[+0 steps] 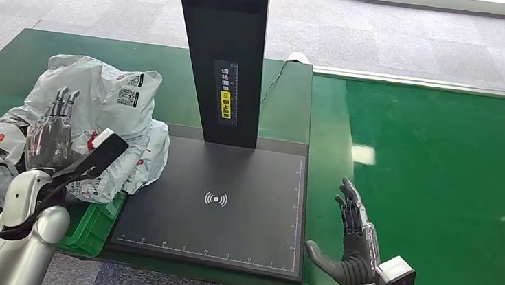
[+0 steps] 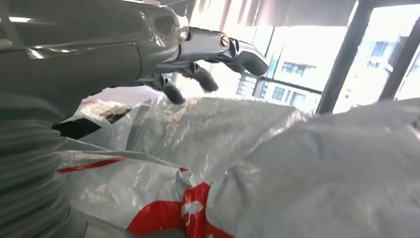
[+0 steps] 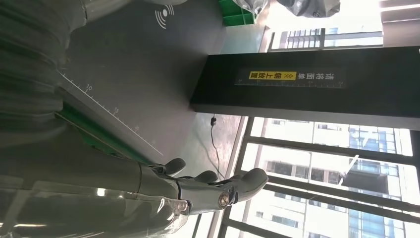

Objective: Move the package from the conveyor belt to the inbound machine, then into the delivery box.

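At about nine o'clock from the scanner plate, you are looking at a heap of grey poly-mailer packages [image 1: 100, 112] piling out of the green delivery box [image 1: 94, 228], whose rim is showing only at its near corner. The left hand [image 1: 50, 140] is hovering over that heap with fingers spread and nothing in them; in the left wrist view the fingertips [image 2: 208, 82] are hanging just above the crinkled film [image 2: 247, 134]. Judge these bags as light, soft and slippery: they are sagging and folding, so you would be better off gathering a bunched fold than pressing a flat face. The heap is spilling over the box's rim toward the plate, so anything added could slide off.

At centre, the inbound machine's black plate [image 1: 217, 201] is lying bare, with its upright column [image 1: 220, 50] standing at twelve o'clock, blocking any high sweep across.

At three o'clock, the green conveyor belt [image 1: 439, 186] is offering wide room. The right hand [image 1: 351, 244] is holding nothing, fingers extended, poised at the seam between plate and belt.
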{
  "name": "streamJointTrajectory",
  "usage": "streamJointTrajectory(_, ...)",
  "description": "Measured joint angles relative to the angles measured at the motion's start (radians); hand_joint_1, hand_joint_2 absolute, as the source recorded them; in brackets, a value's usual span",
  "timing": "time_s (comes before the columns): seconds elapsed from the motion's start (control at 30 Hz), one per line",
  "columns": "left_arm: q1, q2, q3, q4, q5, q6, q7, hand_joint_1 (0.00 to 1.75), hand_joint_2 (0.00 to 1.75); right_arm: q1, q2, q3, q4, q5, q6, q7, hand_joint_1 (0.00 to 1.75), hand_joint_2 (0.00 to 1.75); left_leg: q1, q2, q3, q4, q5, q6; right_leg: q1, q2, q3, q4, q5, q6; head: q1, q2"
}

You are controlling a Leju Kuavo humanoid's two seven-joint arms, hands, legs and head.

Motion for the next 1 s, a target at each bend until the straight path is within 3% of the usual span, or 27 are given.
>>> streamJointTrajectory(0.2,0.03,-0.015,0.013,-0.051,0.08,0.137,-0.058,0.0,1.75,0.006,0.001,0.0,0.0,0.0,0.0,0.0,0.0,1.75,0.0,0.0,0.0,0.0,0.0,0.0,0.0,0.0,0.0,0.0,0.0,0.0,0.0,0.0)
streamJointTrajectory(0.47,0.086,-0.052,0.031,-0.185,0.319,0.495,-0.329,0.0,1.75,0.004,0.002,0.009,0.001,-0.005,-0.014,-0.005,0.0,1.75,0.0,0.0,-0.001,0.0,0.0,0.0,0.0,0.0,0.0,0.0,0.0,0.0,0.0,0.0)
streamJointTrajectory(0.6,0.107,-0.068,0.018,-0.235,0.437,0.548,-0.478,0.0,1.75,-0.005,0.001,0.02,0.008,-0.013,-0.019,-0.009,0.0,1.75,0.0,0.0,-0.001,0.0,0.0,0.0,0.0,0.0,0.0,0.0,0.0,0.0,0.0,0.0)
streamJointTrajectory(0.77,0.121,-0.091,-0.029,-0.263,0.604,0.484,-0.592,0.0,1.75,-0.023,-0.001,0.026,0.022,-0.024,-0.023,-0.014,0.0,1.75,0.0,0.0,0.0,0.0,0.0,0.0,0.0,0.0,0.0,0.0,0.0,0.0,0.0,0.0)
streamJointTrajectory(0.9,0.143,-0.108,-0.073,-0.27,0.857,0.243,-0.676,0.0,1.75,-0.034,-0.012,0.028,0.033,-0.036,-0.017,-0.015,0.0,1.75,0.0,0.0,0.0,0.0,0.0,0.0,0.0,0.0,0.0,0.0,0.0,0.0,0.0,0.0)
streamJointTrajectory(1.0,0.161,-0.123,-0.103,-0.269,0.994,0.061,-0.691,0.0,1.75,-0.046,-0.022,0.033,0.043,-0.043,-0.006,-0.015,0.0,1.75,0.0,0.0,-0.001,0.0,0.0,0.0,0.0,0.0,0.0,0.0,0.0,0.0,0.0,0.0)
